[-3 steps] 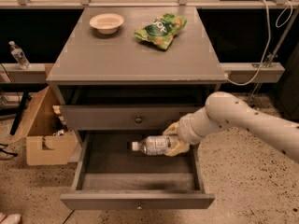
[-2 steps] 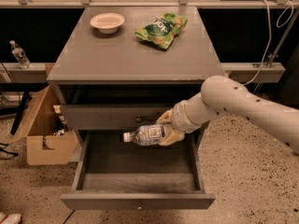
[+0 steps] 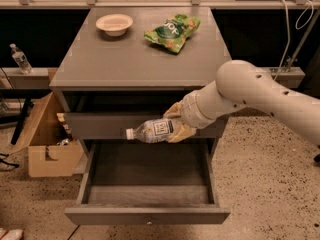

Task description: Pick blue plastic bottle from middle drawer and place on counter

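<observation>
The blue plastic bottle [image 3: 154, 129] is a clear bottle with a white cap and a white label with a dark square. It lies sideways in the air, cap to the left, in front of the upper drawer's front. My gripper [image 3: 176, 121] is shut on the bottle's right end, with the white arm reaching in from the right. The middle drawer [image 3: 147, 215] stands pulled open below, and its inside shows bare. The counter [image 3: 130, 59] is the grey cabinet top just above and behind the bottle.
A pale bowl [image 3: 114, 23] and a green bag [image 3: 172, 31] sit at the back of the counter. A cardboard box [image 3: 47, 139] stands on the floor at the left. Another small bottle [image 3: 20, 59] stands on a ledge at far left.
My gripper has lifted the bottle up out of the open drawer and a little to the left, to the height of the upper drawer's front.
</observation>
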You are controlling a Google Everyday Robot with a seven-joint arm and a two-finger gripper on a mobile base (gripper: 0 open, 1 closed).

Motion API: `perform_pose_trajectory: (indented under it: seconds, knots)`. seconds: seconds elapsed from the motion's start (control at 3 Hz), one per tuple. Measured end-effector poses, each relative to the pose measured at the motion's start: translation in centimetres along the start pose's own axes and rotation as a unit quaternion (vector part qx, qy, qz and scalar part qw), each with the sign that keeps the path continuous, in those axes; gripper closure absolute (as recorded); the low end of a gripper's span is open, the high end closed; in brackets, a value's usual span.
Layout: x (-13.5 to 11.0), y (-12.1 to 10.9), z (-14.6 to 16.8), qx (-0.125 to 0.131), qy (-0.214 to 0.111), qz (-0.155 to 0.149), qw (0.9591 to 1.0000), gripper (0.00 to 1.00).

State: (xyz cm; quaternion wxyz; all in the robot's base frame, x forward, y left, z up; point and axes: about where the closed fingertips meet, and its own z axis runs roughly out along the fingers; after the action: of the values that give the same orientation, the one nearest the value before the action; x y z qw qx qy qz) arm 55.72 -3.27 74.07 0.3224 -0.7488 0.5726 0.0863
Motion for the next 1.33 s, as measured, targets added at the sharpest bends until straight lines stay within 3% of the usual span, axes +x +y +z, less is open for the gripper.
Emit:
perform_pose_trajectory:
  seconds: [0.33,0.67,1.0,1.33]
  knots:
    - [-0.8,-1.0,-1.4,0.013,0.002,-0.002,0.9999,1.0]
    - [-3.6,-4.1,-5.5,0.046,0.007,-0.015,0.9988,1.0]
    - [-5.9,-8.5,-8.3,0.075,0.013,-0.001,0.9971,1.0]
    - [-5.9,-8.4,-8.3,0.074,0.013,-0.002,0.9971,1.0]
